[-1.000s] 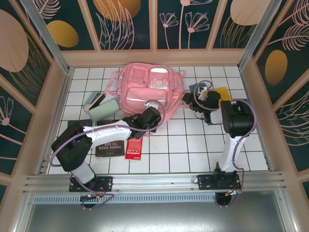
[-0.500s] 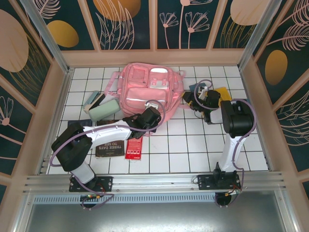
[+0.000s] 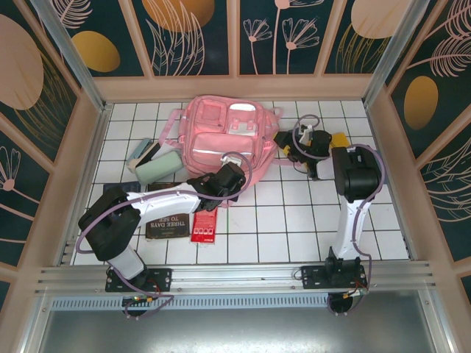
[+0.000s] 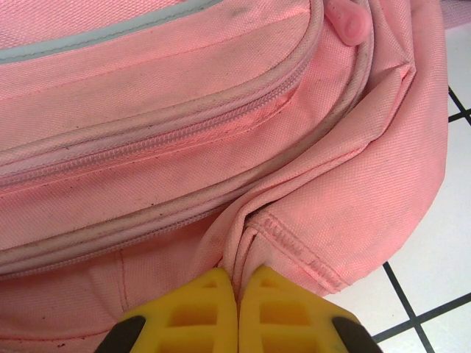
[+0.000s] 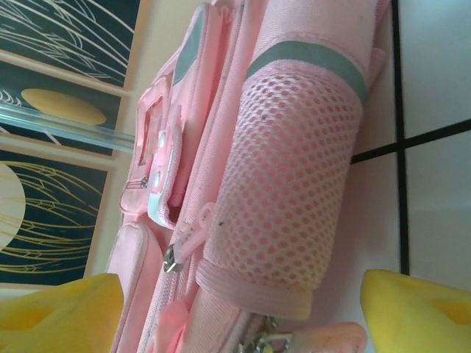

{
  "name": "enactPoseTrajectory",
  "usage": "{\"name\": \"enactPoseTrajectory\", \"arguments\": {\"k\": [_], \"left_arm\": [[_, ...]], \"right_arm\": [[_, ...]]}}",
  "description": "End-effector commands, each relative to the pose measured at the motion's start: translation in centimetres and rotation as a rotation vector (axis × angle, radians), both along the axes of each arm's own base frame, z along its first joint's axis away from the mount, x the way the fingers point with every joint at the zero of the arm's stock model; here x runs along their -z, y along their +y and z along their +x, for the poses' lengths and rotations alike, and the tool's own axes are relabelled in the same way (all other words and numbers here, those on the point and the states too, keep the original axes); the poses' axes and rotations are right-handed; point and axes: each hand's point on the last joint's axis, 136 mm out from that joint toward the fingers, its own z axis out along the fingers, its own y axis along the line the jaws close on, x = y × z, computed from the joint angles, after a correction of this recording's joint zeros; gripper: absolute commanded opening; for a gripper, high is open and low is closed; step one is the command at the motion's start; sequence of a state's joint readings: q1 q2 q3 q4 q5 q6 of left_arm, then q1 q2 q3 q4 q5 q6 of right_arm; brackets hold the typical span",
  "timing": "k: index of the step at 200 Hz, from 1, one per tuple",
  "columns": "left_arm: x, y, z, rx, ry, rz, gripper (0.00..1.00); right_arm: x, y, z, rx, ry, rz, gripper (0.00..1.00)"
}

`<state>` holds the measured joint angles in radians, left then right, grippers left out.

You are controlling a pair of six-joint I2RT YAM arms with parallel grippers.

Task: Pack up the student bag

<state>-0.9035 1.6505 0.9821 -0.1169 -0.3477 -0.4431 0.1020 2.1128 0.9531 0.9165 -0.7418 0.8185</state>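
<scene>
Pink fabric marks the student bag [image 3: 224, 140], which we see lying flat on the white-tiled bench [image 3: 280, 220], towards the far side and roughly midway between the two arms, front pockets facing up. From above, the left arm [image 3: 158, 198] reaches across to the bag's near edge, and the right arm [image 3: 355, 176] bends in towards its right side.

In the left wrist view, we find the left fingers [image 4: 195, 312] pressed together, their yellow tips against the bag's lower hem, where the cloth puckers into a fold. Whether any cloth is nipped between them we cannot tell. Above them run a closed zip line, a pale strip [image 4: 110, 31] and a pink zip pull [image 4: 347, 18].

In the right wrist view, the right fingers [image 5: 59, 312] stand wide apart and hold nothing. Ahead of them we see the bag's mesh side pocket [image 5: 287, 191], topped by a grey-green band.

Left of the bag lies a mint-green pencil case [image 3: 158, 168]. Near the left arm rest a dark book [image 3: 168, 224] and a red booklet [image 3: 204, 226]. A yellow item [image 3: 340, 138] lies just beyond the right arm.
</scene>
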Motion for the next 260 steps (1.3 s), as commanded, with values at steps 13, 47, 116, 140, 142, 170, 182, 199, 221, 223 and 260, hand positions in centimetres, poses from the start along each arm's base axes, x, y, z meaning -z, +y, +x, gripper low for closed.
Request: {"name": "enactPoseTrajectory", "arguments": {"k": [13,47,116,140,142,170,182,199,221,223,260], "left_arm": [[-1.2,0.0,0.7,-0.034,-0.024,-0.031,0.0],[-1.4,-0.2,0.9,-0.033,-0.028,-0.036,0.0],[-1.2,-0.1,0.8,-0.035,-0.027,-0.029,0.0],[-1.0,0.0,0.7,-0.035,-0.025,-0.029,0.0],[-1.1,0.0,0.8,-0.037,-0.026,-0.029,0.0],[-0.8,0.1,0.6,-0.035,-0.021,-0.024,0.0],[-0.8,0.0,0.6,-0.036,-0.019,-0.027,0.0],[-0.8,0.0,0.6,-0.035,-0.018,-0.026,0.0],[-0.8,0.0,0.7,-0.037,-0.019,-0.026,0.0],[-0.8,0.0,0.7,-0.037,-0.019,-0.026,0.0],[-0.7,0.0,0.7,-0.035,-0.017,-0.022,0.0]], "right_arm": [[1.1,1.9,-0.8,-0.06,0.034,0.021,0.87],[0.7,2.6,-1.8,-0.091,0.028,0.064,0.89],[-1.5,1.2,-3.5,-0.085,-0.044,0.082,0.79],[-2.3,0.4,-3.5,-0.059,-0.063,0.089,0.78],[-2.4,0.3,-3.5,-0.058,-0.065,0.089,0.78],[-3.0,-0.2,-3.4,-0.038,-0.084,0.089,0.77],[-3.3,-0.2,-3.3,-0.041,-0.09,0.095,0.76],[-3.6,0.0,-3.3,-0.049,-0.097,0.103,0.7],[-3.7,0.3,-3.4,-0.063,-0.102,0.107,0.7],[-3.7,0.3,-3.4,-0.066,-0.102,0.107,0.7],[-2.7,0.8,-3.2,-0.085,-0.08,0.083,0.66]]}}
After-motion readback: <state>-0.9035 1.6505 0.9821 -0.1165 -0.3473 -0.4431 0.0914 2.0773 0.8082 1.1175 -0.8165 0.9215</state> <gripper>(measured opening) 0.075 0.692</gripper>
